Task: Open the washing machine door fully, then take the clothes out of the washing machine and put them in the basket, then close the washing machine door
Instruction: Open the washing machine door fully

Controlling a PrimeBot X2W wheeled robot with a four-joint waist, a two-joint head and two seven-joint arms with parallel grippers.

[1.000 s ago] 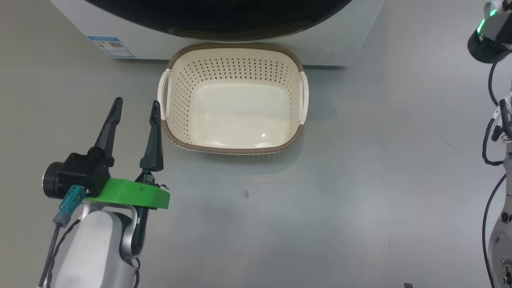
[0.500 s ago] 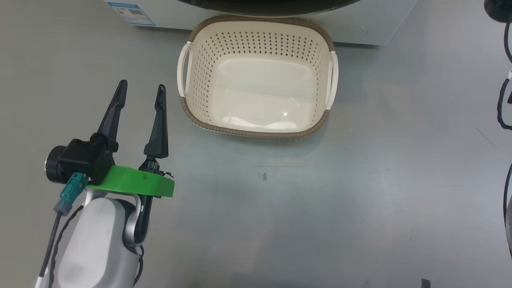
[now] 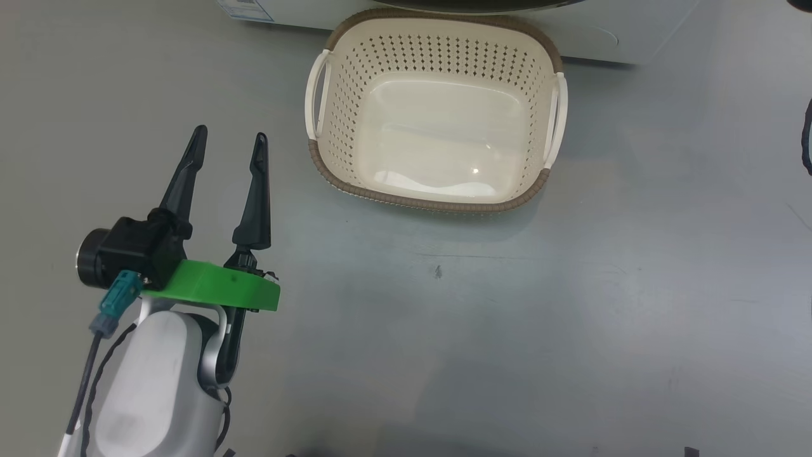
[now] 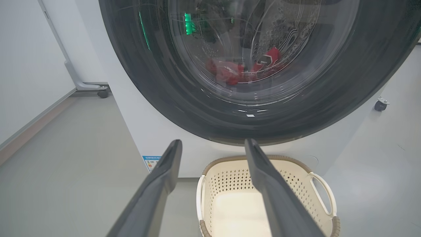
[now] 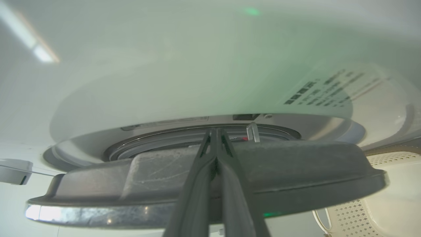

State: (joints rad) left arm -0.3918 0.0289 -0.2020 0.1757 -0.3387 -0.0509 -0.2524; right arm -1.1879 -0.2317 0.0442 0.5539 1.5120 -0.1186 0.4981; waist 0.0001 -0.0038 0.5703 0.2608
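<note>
The cream basket (image 3: 431, 204) stands on the floor against the foot of the white washing machine (image 3: 602, 38). My left gripper (image 3: 230, 133) hovers open over the floor to its left, holding nothing. In the left wrist view that gripper (image 4: 213, 142) points at the washing machine door (image 4: 158, 75). Red clothes (image 4: 230, 72) lie behind its glass, above the basket (image 4: 227, 159). In the right wrist view my right gripper (image 5: 214, 131) is shut. Its fingers lie across the door's dark edge (image 5: 296, 168), tips in the gap against the machine front (image 5: 164, 82).
Grey floor spreads around the basket. A blue label (image 4: 152, 162) marks the machine's lower corner. A wheeled stand foot (image 4: 98, 89) sits by the wall to the left and a caster (image 4: 381, 104) to the right. A black cable (image 3: 807, 136) hangs at the right edge.
The head camera has shifted, so basket and machine sit further right and higher in the picture. My left gripper stays open in the same pose.
</note>
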